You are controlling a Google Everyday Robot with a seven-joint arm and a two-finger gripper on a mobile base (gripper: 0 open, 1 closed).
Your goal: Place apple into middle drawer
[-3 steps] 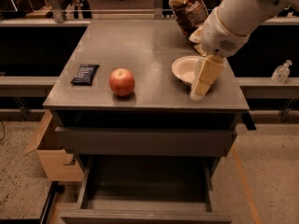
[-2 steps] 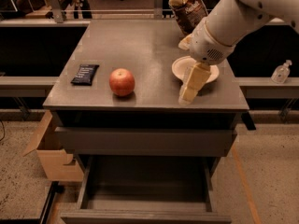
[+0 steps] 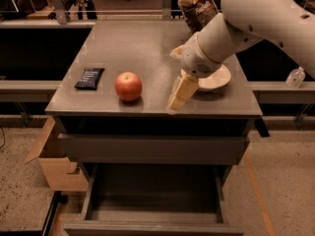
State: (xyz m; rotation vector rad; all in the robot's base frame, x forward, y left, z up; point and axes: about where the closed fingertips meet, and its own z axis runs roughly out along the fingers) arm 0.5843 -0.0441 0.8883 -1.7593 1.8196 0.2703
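The red-orange apple (image 3: 128, 86) sits on the grey cabinet top (image 3: 138, 48), left of centre near the front edge. My gripper (image 3: 178, 98) hangs from the white arm just above the top, to the right of the apple and apart from it, with its cream fingers pointing down and left. The middle drawer (image 3: 152, 200) stands pulled out below, with a flat dark inside and nothing in it. The upper drawer (image 3: 152, 149) shows only its plain front panel.
A white bowl (image 3: 214, 79) sits on the top behind the gripper, partly hidden by the arm. A black packet (image 3: 89, 77) lies left of the apple. A brown chip bag (image 3: 197, 6) stands at the back. A cardboard box (image 3: 54, 161) sits on the floor at left.
My gripper has moved left and toward the front, away from the white bowl and closer to the apple. The apple has not moved.
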